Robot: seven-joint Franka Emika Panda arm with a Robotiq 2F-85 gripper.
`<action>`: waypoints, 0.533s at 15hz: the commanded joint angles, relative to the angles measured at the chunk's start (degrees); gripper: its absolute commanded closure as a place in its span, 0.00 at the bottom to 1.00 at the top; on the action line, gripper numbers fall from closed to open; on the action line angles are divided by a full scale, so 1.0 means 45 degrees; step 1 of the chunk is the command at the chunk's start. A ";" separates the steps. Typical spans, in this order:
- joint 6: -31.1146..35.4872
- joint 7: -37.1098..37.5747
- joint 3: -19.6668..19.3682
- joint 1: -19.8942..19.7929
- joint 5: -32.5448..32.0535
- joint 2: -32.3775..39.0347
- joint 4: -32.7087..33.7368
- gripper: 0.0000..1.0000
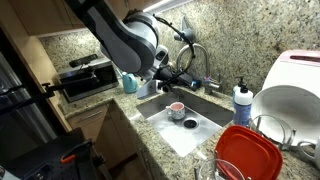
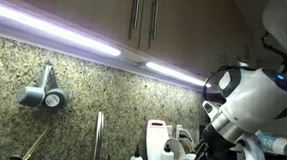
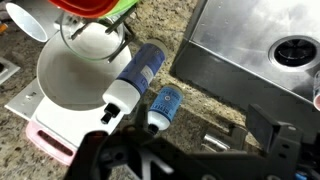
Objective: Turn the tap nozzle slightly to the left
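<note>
At the back edge of the bench (image 1: 152, 152), behind the sink (image 1: 185, 120), stands the tap nozzle (image 1: 200, 52): rigid, slick chrome, likely swivelling at its base. The pincer (image 1: 178, 76), jaws apart and empty, hangs just beside it. A square hold on the upright looks best, since polished metal may slip.

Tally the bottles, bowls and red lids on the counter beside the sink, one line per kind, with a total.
Bottles: 2
Bowls: 2
Red lids: 1
Total: 5
</note>
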 commanded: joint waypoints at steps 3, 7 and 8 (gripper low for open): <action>0.0320 0.1413 0.0401 -0.0042 -0.2030 -0.3470 -0.2505 0.00; 0.0575 0.2724 0.0531 -0.0009 -0.3358 -0.5494 -0.3597 0.00; 0.0684 0.3131 0.0487 0.0031 -0.3643 -0.5988 -0.3792 0.00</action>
